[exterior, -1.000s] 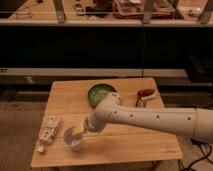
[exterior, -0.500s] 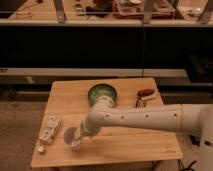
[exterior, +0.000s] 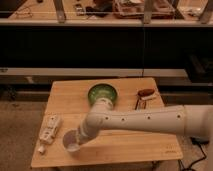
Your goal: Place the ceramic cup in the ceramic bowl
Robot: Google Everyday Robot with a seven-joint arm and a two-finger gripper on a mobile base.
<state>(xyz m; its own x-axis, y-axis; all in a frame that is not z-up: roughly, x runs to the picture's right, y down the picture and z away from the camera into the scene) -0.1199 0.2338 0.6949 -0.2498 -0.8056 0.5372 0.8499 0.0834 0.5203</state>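
Closed since earlier, the end effector (exterior: 78, 136) pinches the ceramic cup (exterior: 70, 143); carrying it into the ceramic bowl (exterior: 103, 93) beyond remains.

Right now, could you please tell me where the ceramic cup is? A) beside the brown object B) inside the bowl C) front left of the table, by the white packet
C: the ceramic cup stands near the white packet, the gripper shut on its rim.

Wood table (exterior: 70, 100), matt; glazed glossy bowl (exterior: 103, 93); smooth cup (exterior: 70, 144).
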